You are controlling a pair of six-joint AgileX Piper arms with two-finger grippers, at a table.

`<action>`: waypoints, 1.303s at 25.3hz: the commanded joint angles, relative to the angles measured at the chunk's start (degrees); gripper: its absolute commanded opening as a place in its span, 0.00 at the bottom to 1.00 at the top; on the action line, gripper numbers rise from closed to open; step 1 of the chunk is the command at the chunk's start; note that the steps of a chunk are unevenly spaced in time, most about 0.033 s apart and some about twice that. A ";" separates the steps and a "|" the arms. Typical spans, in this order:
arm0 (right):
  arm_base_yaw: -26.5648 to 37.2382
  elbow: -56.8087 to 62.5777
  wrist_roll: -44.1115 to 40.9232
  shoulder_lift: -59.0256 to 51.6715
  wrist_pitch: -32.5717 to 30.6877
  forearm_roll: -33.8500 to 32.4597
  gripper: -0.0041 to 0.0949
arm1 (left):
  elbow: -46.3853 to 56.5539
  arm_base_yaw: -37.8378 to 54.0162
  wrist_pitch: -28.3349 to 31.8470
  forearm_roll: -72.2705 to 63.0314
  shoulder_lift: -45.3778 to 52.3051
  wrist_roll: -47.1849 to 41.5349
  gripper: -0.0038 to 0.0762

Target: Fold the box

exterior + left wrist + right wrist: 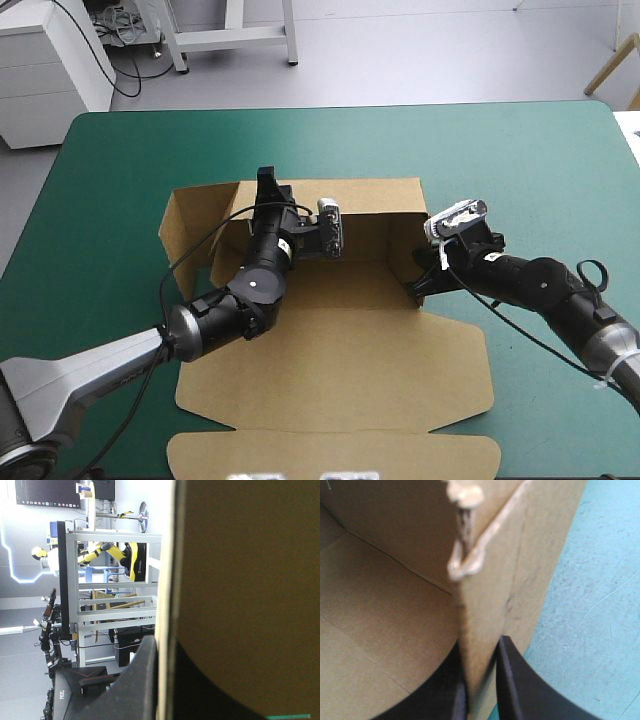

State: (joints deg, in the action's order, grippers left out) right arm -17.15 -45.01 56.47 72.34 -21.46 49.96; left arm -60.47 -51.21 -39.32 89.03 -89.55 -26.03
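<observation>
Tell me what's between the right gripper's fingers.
The box's raised side wall, seen edge-on. The right gripper is shut on it, pinching both faces. The right wrist view shows this.

Bright but uneven from overhead across the teal-green cover (120,180), darker at left and paler at right. Only soft, short shadows on the floor of the box (330,340); dimmer along the inside of its raised back wall. From the left wrist, near-black brown board, backlit by the brightness beyond. From the right wrist, well lit, with a pale sheen along the wall's frayed edge.
</observation>
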 commanded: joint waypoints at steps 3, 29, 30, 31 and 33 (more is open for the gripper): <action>-0.55 -1.73 1.44 -1.70 -1.35 2.65 0.03 | -1.14 -0.70 3.02 2.08 1.74 -1.42 0.06; -0.34 -1.86 -7.10 -1.70 17.89 0.85 0.03 | -2.16 -17.87 -5.88 6.86 7.17 -4.93 0.79; -0.34 -1.86 -7.10 -1.70 17.79 0.85 0.03 | -3.27 -19.42 -5.65 2.08 7.59 -0.59 0.78; -0.34 -1.86 -7.39 -1.70 17.68 0.85 0.03 | -4.55 -20.12 -5.75 -2.09 7.59 2.75 0.77; -0.34 -1.86 -7.50 -1.70 17.29 0.74 0.03 | -9.96 -20.39 -5.76 -19.18 7.59 15.29 0.69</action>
State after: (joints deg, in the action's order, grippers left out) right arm -17.72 -44.96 49.86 72.39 -6.81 49.53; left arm -64.98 -71.06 -43.50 80.20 -84.55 -20.15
